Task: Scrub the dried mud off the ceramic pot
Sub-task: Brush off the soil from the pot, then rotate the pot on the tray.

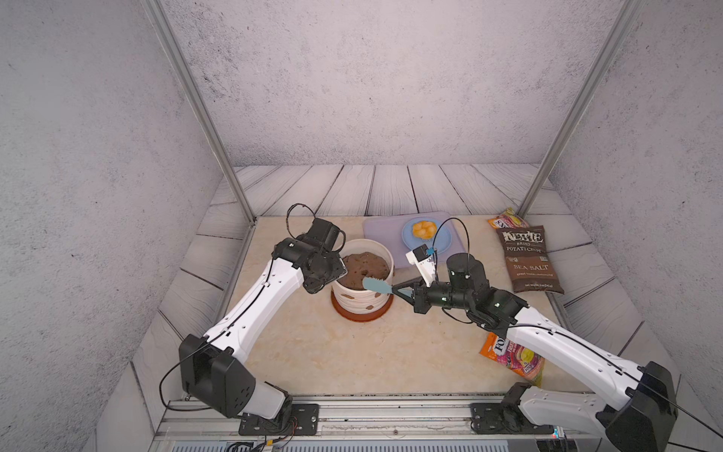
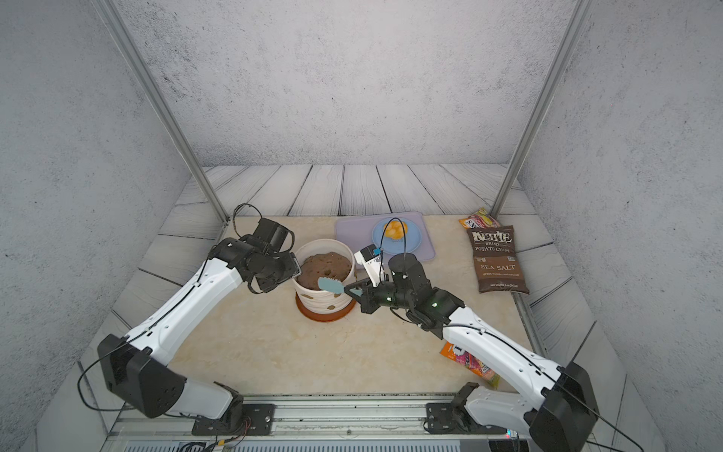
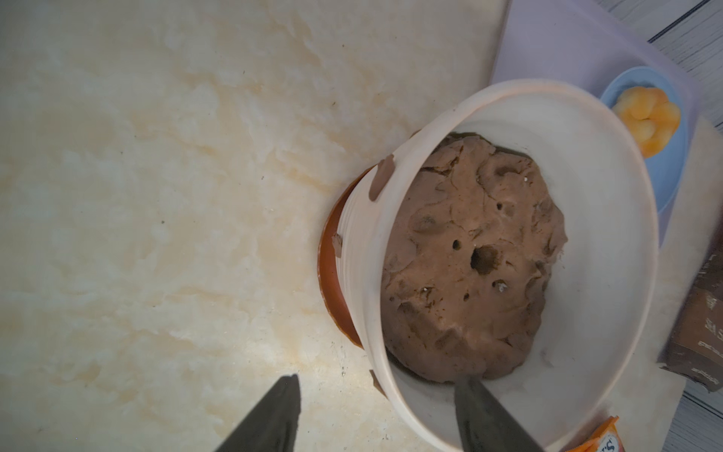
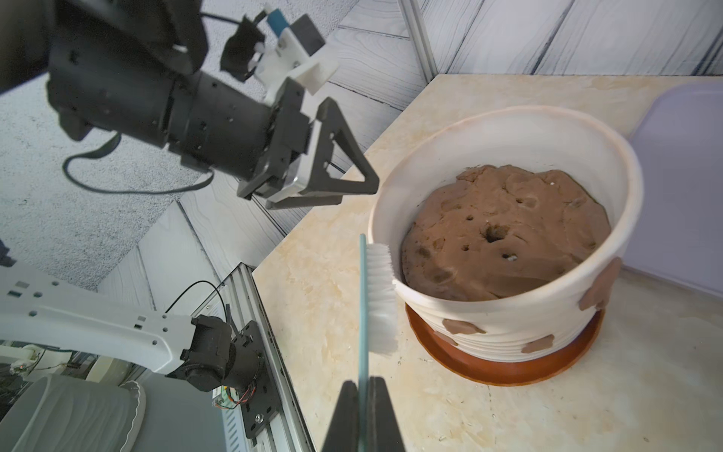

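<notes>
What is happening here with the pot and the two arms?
The right hand is shut on a teal brush, its white bristles at the outer wall of the ceramic pot, near the rim. The left hand is open, its jaws on either side of the rim. Patches of dried mud are on the wall.

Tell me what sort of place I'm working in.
Probably a staged lab test cell: aluminium frame posts, printed plank and concrete backdrop panels, and a metal mounting rail along the front.

The ceramic pot [image 4: 508, 313] looks matt and ribbed, its saucer [image 4: 508, 371] glossy, the desk [image 4: 587, 411] smooth like polished marble, the brush [image 4: 381, 297] plastic.
</notes>
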{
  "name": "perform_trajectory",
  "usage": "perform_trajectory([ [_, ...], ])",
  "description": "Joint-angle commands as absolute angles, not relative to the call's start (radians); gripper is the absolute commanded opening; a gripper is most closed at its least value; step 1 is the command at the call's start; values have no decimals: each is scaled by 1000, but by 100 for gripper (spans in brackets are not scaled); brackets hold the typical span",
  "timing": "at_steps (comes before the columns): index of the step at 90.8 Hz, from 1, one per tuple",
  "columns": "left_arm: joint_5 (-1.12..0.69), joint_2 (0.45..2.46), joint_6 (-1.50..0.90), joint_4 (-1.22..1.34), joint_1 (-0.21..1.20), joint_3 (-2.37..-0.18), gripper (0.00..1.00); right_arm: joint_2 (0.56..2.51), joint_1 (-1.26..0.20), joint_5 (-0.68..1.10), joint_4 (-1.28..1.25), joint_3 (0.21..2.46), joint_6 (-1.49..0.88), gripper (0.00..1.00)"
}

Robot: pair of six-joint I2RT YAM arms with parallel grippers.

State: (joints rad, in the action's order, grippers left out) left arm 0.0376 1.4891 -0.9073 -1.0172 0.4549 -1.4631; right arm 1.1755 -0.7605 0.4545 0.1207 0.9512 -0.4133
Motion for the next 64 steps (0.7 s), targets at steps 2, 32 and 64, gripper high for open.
perform_trajectory([
  [2,63,1556,-954,-1107,439,-1524,65,1205,-803,422,107,946,-402,0],
  [32,-33,1692,-1010,-1174,420,-1580,45,1242,-900,217,39,933,-411,0],
  [64,-87,1734,-1079,-1256,420,-1623,20,1287,-917,183,2,929,-428,0],
])
